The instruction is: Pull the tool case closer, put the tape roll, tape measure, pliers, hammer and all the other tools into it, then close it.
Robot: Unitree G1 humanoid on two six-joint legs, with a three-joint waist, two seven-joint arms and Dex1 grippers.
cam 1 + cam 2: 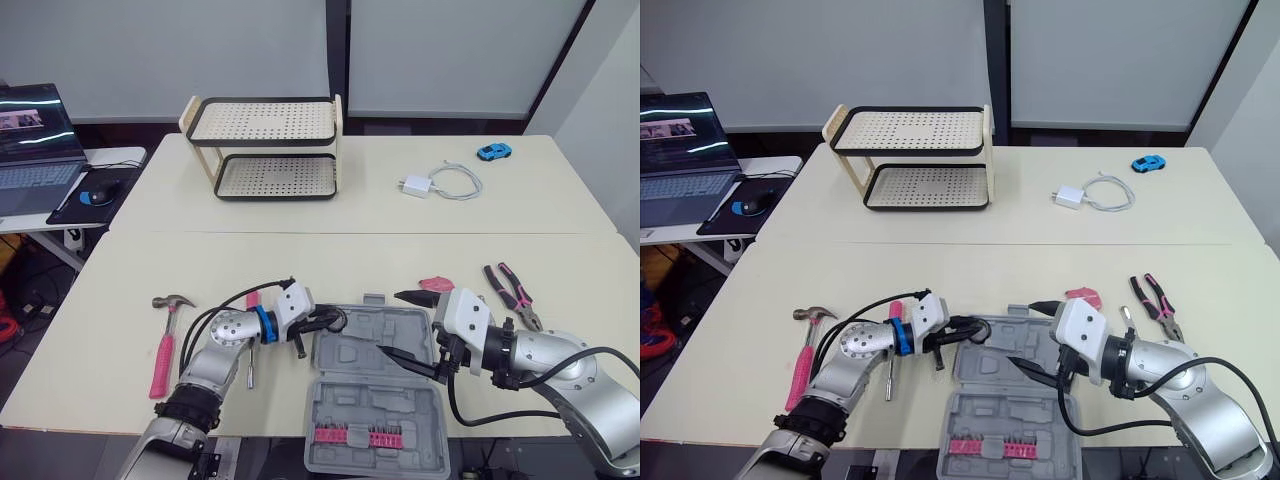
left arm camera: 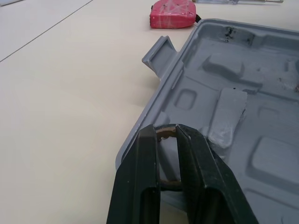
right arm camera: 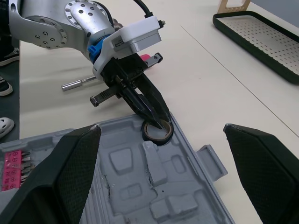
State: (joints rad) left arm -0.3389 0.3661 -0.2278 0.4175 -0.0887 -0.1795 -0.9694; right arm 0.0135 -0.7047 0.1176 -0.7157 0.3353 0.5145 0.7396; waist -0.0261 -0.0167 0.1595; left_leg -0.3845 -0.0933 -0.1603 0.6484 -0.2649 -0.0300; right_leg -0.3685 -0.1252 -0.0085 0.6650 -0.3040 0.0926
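The grey tool case [image 1: 372, 380] lies open at the table's near edge, with pink bits [image 1: 367, 437] in its near half. My left gripper [image 1: 335, 318] is shut on the wall of the black tape roll [image 3: 157, 130], which rests in the case's far left corner. My right gripper [image 1: 405, 328] hangs open over the case's right side with nothing between its fingers. A pink tape measure [image 1: 436, 284] lies just behind the case. The pliers [image 1: 513, 292] are to the right. The pink-handled hammer [image 1: 165, 340] and a screwdriver [image 1: 251, 368] lie to the left.
A two-tier rack [image 1: 265, 150] stands at the back of the table. A white charger with cable [image 1: 440, 183] and a blue toy car [image 1: 493, 151] are at the back right. On a side table to the left sit a laptop [image 1: 35, 140] and a mouse [image 1: 97, 195].
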